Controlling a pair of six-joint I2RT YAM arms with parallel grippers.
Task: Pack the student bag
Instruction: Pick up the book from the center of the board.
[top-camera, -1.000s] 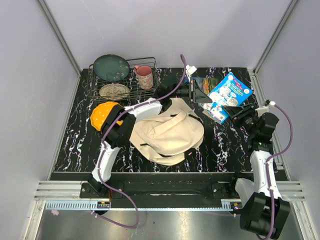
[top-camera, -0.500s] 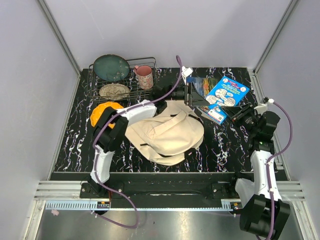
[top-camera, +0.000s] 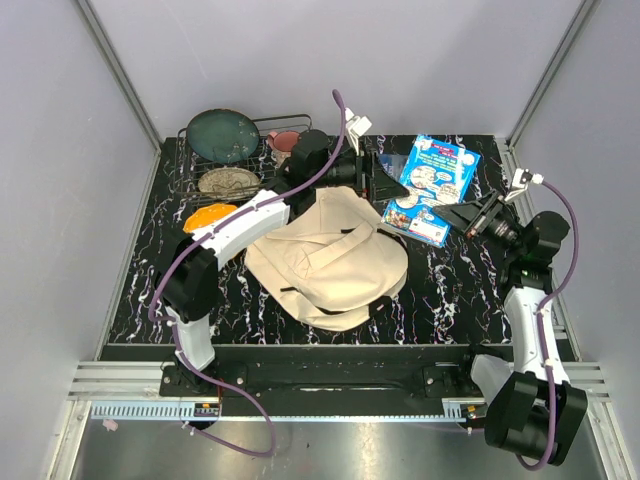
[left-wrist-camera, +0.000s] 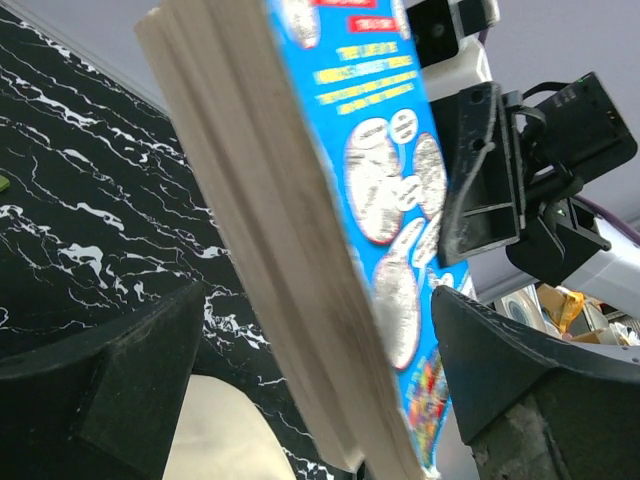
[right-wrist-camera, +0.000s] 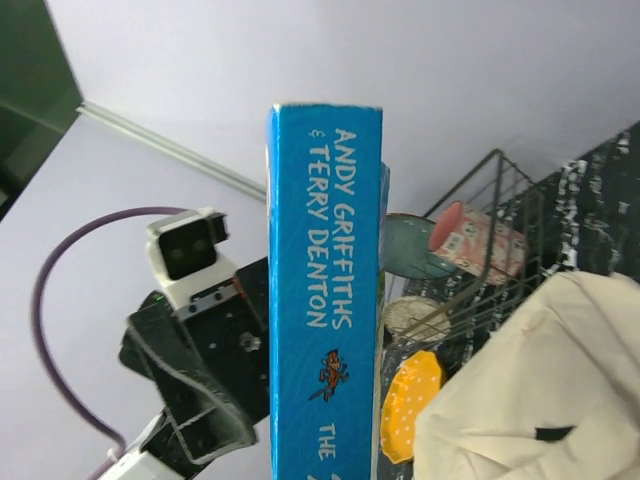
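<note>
While right claw (top-camera: 468, 214) pinches blue book (top-camera: 437, 175) near right edge, left claw (top-camera: 388, 187) is spread around it; looks like handover for student bag (top-camera: 330, 262), left should close next

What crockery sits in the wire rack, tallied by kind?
Plates: 2 (teal plate, speckled beige plate)
Mugs: 1 (pink mug)
Total in the wire rack: 3

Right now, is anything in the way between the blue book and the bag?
No loose thing lies between them. But the left pincer sits between the blue book and the student bag, and the bag's flap looks folded down.
</note>
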